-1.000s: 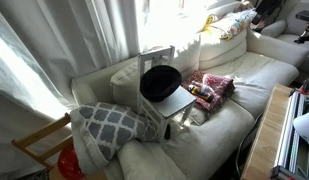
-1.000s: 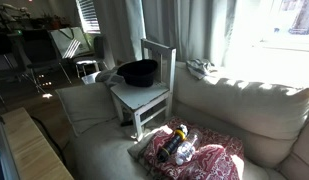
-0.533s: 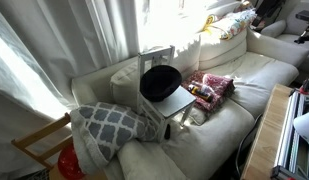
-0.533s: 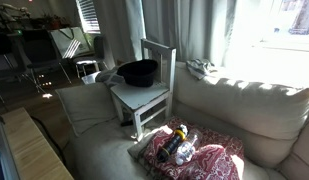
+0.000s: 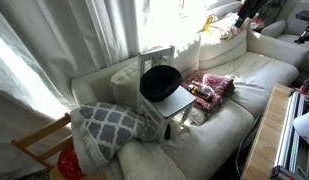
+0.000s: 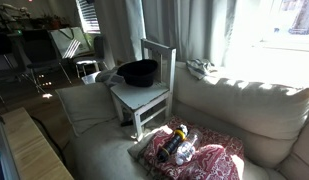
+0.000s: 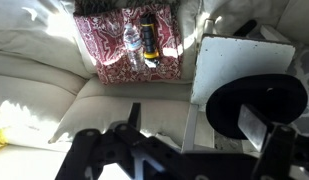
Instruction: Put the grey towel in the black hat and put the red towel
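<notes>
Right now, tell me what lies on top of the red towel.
A clear bottle and a dark flashlight lie side by side on the red towel. The cloth beneath them is mostly uncovered.

A cream sofa (image 5: pixel 246 72) carried everything. On its seat cushions stood a white chair (image 5: pixel 180 103), and the black hat (image 5: pixel 161 80) rested on the chair's seat, filling most of it; in the wrist view the hat (image 7: pixel 256 103) sat toward five o'clock on the white seat (image 7: pixel 234 62). The red towel (image 5: pixel 215 86) lay spread on the sofa seat just beside the chair, at about three o'clock from it. A grey cushion (image 5: pixel 109 122) with a white lattice lay at eight o'clock from the chair, touching it. In an exterior view the grey towel (image 6: pixel 201 68) lay on top of the sofa's backrest, at two o'clock from the chair.
</notes>
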Available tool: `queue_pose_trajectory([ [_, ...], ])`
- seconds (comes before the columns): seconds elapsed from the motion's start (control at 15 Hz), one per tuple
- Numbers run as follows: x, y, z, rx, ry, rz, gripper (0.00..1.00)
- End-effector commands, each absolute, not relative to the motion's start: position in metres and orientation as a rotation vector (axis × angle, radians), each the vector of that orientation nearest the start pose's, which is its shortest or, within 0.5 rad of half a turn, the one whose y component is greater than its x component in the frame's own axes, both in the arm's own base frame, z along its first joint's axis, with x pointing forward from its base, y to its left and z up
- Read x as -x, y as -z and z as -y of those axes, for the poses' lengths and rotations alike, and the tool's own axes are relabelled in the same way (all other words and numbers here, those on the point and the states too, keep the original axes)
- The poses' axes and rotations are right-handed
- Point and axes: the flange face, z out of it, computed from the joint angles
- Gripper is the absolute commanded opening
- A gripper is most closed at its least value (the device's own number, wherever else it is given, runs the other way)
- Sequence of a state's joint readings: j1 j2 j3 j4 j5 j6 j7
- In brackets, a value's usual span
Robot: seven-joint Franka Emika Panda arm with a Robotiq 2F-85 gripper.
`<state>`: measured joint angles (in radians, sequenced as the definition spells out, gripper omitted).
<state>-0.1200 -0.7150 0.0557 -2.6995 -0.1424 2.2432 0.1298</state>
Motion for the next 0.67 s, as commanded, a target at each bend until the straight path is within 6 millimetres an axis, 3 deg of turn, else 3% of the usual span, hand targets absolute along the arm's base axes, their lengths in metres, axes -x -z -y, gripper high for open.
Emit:
queue_pose_trajectory([
  [0.0, -0.415, -0.443, 0.027, 3.251, 0.383, -0.127, 1.0],
  [0.6, -0.548, -0.397, 0.033, 3.163, 0.566, -0.109, 1.0],
])
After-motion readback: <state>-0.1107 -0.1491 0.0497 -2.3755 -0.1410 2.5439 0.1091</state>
